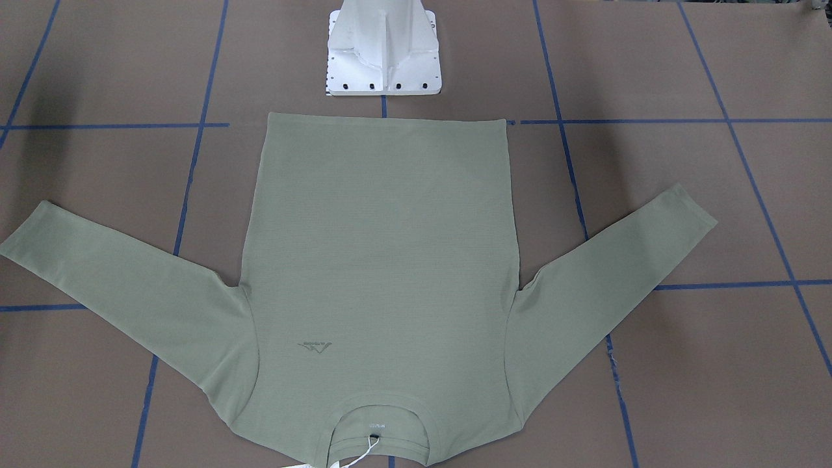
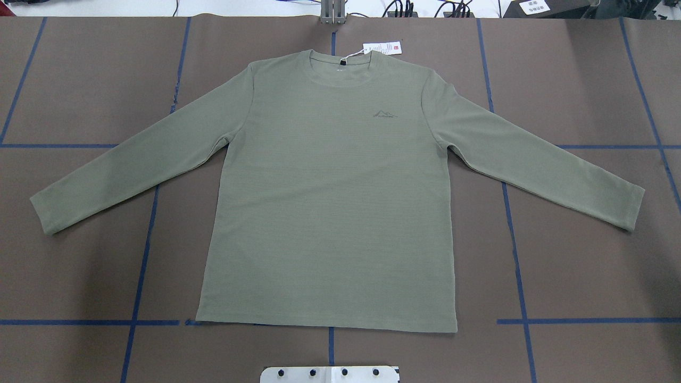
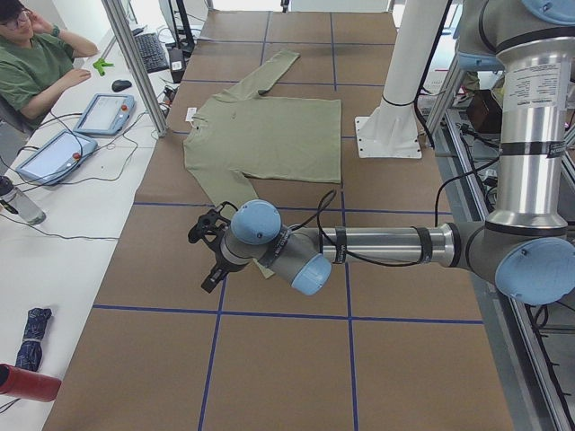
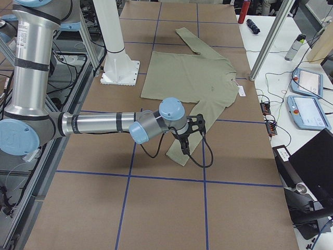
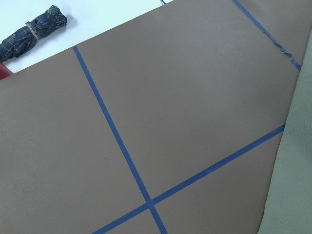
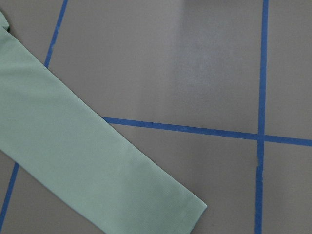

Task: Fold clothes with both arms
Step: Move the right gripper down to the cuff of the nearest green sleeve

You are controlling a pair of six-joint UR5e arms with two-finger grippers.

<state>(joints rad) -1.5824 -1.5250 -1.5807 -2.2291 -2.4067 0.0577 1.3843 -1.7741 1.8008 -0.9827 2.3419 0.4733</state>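
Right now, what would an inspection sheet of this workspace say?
Surface: brown table with blue tape grid.
Job's things: sage-green long-sleeved shirt spread flat, face up, sleeves out; hang tag at collar.
Clutter: folded umbrella on white side bench.
Grippers: left gripper and right gripper hover near sleeve cuffs; both open.
Cables: black cable loops below right gripper.
Surroundings: white pedestal, seated operator, two teach pendants.
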